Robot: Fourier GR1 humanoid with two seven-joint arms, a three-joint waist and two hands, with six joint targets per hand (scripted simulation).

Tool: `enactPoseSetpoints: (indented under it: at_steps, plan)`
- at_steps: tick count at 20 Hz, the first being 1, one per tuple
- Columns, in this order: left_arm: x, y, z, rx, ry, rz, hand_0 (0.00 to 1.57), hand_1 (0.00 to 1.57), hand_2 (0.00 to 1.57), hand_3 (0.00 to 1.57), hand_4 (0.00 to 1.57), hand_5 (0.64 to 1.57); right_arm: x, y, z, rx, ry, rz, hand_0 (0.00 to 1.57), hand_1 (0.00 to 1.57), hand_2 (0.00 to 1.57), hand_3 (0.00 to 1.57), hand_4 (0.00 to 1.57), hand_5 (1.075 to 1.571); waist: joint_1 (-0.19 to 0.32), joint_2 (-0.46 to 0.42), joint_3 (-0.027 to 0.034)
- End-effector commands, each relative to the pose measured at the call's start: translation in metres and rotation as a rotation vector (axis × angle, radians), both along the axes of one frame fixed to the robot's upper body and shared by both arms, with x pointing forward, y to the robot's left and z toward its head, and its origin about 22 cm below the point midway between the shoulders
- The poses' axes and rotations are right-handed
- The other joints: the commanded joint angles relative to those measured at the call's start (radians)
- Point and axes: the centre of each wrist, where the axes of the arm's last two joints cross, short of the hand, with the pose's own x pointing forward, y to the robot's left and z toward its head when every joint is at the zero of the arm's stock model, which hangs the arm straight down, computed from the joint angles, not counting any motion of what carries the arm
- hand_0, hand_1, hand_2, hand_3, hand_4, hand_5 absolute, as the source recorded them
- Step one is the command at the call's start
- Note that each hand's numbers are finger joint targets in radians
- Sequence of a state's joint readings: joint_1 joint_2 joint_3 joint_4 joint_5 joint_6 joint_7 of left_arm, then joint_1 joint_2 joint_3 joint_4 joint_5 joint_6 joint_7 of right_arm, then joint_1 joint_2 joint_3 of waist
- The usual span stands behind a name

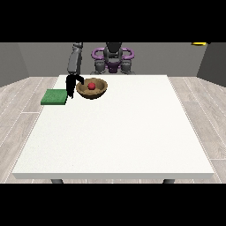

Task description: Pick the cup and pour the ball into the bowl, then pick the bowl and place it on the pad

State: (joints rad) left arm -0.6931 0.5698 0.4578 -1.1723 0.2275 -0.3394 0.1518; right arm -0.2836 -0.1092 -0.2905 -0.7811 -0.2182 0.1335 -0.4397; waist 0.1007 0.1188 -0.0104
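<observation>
Grey walls and a pale plank floor surround the large white table [119, 132], on which we count one brown wooden bowl [92, 88] at the far left, one red ball [91, 86] lying inside it, and one green pad [54, 97] at the left edge, just left of the bowl. We see one black hand [70, 84], at the view's left, hanging between pad and bowl beside the bowl's rim; whether its fingers are spread or closed we cannot tell.
</observation>
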Motion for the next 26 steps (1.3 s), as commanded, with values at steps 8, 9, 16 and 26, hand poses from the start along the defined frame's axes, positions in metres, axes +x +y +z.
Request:
enactPoseSetpoints:
  at_steps: [8,9,16,26]
  plan:
    - [-0.002,-0.015,0.023,0.012,-0.023,-0.051,0.0,0.0,0.0,0.0,1.02,1.536,0.008,0.027,-0.011,0.007,0.019,-0.026,0.0,0.0,0.0,0.0,0.44,1.547,0.057,0.032,0.0121]
    - [-0.007,-0.002,0.016,0.001,-0.02,-0.051,0.0,0.0,0.0,0.0,1.02,1.537,0.0,0.03,-0.018,0.004,0.037,-0.03,0.0,0.0,0.0,0.0,0.45,1.55,0.058,0.025,0.0113]
    - [-0.019,0.023,0.033,0.0,-0.073,-0.033,0.0,0.0,0.0,0.0,1.02,1.535,-0.014,-0.006,-0.023,-0.053,0.191,-0.178,0.88,0.88,0.58,0.0,0.61,1.514,0.051,0.084,0.0105]
    - [-0.018,0.018,0.039,-0.03,-0.114,-0.068,0.0,0.0,0.0,0.0,1.14,1.52,-0.037,-0.062,-0.008,-0.342,0.253,-0.285,1.57,1.57,1.57,1.37,0.96,1.536,0.081,0.125,0.0068]
